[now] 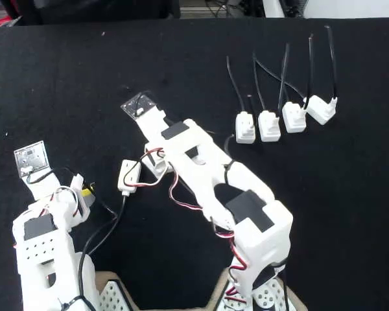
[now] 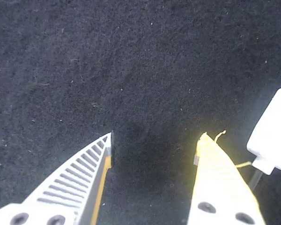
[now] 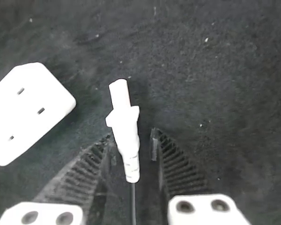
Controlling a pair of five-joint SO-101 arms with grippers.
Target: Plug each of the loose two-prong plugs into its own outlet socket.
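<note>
The left gripper point(image 2: 155, 140) is held over the black surface point(image 2: 131, 56), fingers spread wide, nothing grasped. A white plug point(image 3: 123, 117) is straddled by the right gripper's point(image 3: 131, 136) narrowly parted fingers, beside a white outlet block point(image 3: 28, 112).

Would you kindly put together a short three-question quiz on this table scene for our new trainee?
1. True or false: the left gripper holds a plug.
2. How many white corded blocks stand in the row on the table? A two, B four, C six.
3. Fill in: the right gripper straddles a white ____.
Key: 1 false, it is open and empty. 2 B. 3 plug.
</note>
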